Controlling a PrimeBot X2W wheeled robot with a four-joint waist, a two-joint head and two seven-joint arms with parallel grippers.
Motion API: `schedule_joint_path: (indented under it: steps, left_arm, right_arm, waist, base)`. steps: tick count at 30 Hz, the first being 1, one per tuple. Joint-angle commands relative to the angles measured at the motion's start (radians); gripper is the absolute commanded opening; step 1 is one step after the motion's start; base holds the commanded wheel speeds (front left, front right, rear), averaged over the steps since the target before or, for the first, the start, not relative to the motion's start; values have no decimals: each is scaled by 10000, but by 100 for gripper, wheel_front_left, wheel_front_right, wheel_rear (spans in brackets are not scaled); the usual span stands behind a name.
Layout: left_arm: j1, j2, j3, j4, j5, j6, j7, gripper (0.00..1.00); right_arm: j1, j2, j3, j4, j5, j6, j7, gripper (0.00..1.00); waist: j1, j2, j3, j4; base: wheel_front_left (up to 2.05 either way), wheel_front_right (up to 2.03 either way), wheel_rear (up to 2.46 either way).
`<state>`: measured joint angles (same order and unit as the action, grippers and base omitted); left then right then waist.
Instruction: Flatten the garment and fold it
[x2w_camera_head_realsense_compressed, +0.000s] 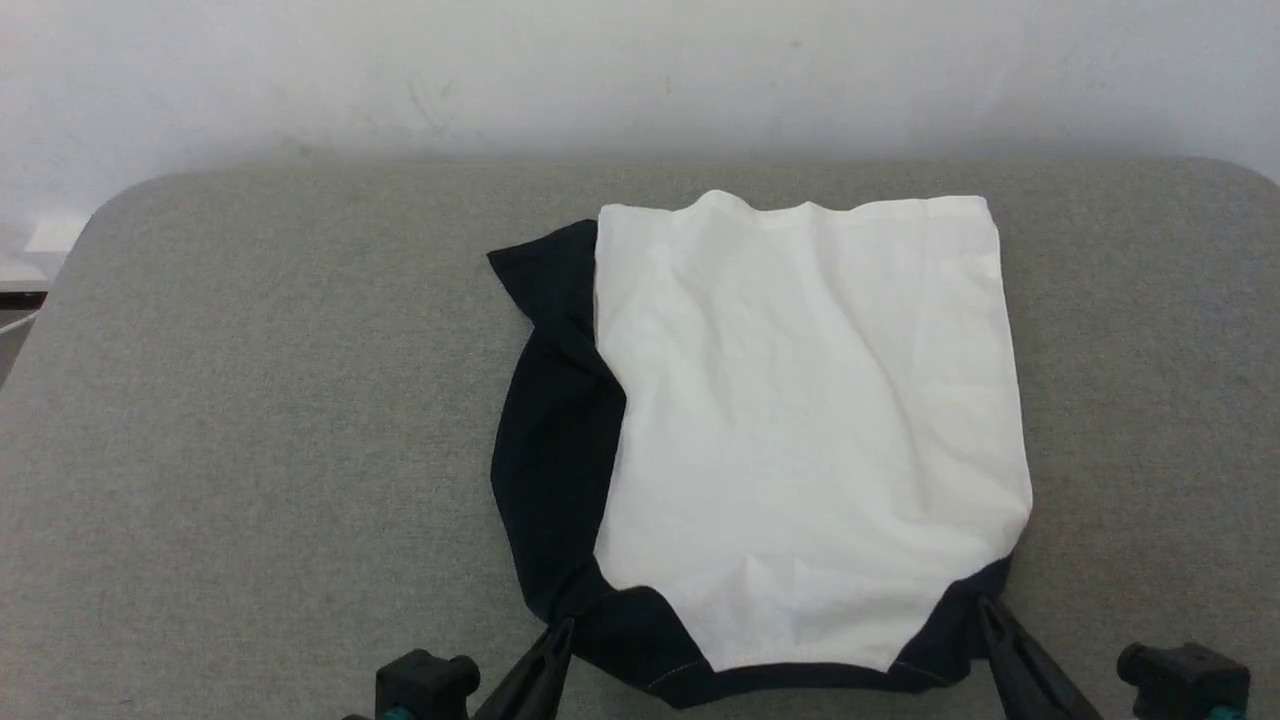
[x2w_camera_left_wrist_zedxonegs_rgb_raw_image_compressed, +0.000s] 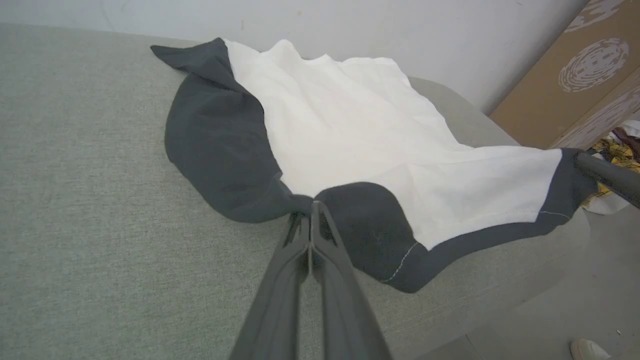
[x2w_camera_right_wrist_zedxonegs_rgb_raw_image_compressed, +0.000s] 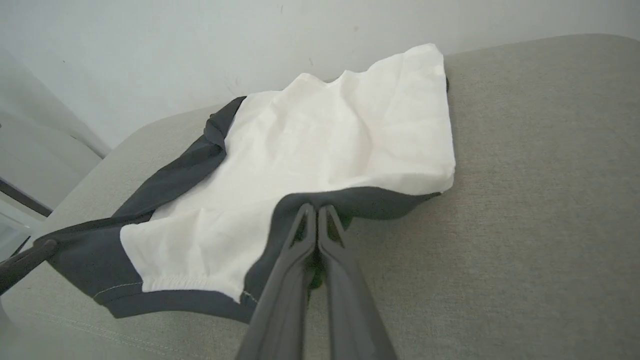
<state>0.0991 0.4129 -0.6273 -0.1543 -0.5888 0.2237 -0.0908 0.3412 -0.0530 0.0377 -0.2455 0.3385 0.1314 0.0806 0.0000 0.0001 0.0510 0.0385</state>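
The garment (x2w_camera_head_realsense_compressed: 800, 420) lies on the grey padded table (x2w_camera_head_realsense_compressed: 250, 420), white panel up, with black cloth along its left side and near edge. My left gripper (x2w_camera_head_realsense_compressed: 565, 628) is shut on the black cloth at the near left corner; its closed tips (x2w_camera_left_wrist_zedxonegs_rgb_raw_image_compressed: 312, 204) pinch a gathered black fold. My right gripper (x2w_camera_head_realsense_compressed: 985, 605) is shut on the black edge at the near right corner, its tips (x2w_camera_right_wrist_zedxonegs_rgb_raw_image_compressed: 316, 207) pressed together on the dark hem. The near edge of the garment (x2w_camera_left_wrist_zedxonegs_rgb_raw_image_compressed: 400, 270) hangs slightly raised between the two grips. The garment (x2w_camera_right_wrist_zedxonegs_rgb_raw_image_compressed: 325, 145) is wrinkled in the middle.
A white wall (x2w_camera_head_realsense_compressed: 640, 70) runs behind the table. A cardboard box (x2w_camera_left_wrist_zedxonegs_rgb_raw_image_compressed: 575, 85) stands off the table's right end, with patterned cloth (x2w_camera_left_wrist_zedxonegs_rgb_raw_image_compressed: 617, 155) beside it. Bare grey table surface (x2w_camera_head_realsense_compressed: 1150, 350) lies to the left and right of the garment.
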Motion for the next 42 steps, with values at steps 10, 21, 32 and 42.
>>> schedule_joint_path:
  steps: [10, 21, 32, 42]
  left_arm:
    - [-1434, -519, -222, 2889, -839, -1000, 928, 0]
    - [-2378, -1026, -506, 5060, -1176, -1563, 1612, 0]
    - [-2554, -1514, -123, 5409, -1448, -1581, 605, 100]
    - [-1243, -1108, 727, 2987, -1828, -579, -102, 100]
  right_arm:
    - [-1321, 28, 188, 2262, -665, -7, 342, 0]
    - [-2222, 28, 444, 4202, -937, -7, 405, 0]
    - [-2517, 28, 541, 4927, -621, -7, 192, 100]
    - [-1725, 28, -250, 2471, 59, -7, 798, 100]
  waist:
    - [0, -1, 598, -56]
    - [0, -1, 673, -65]
    - [0, -1, 700, -53]
    - [0, -1, 670, -87]
  base:
    - [0, 0, 0]
    - [0, 0, 0]
    - [0, 0, 0]
    - [0, 0, 0]
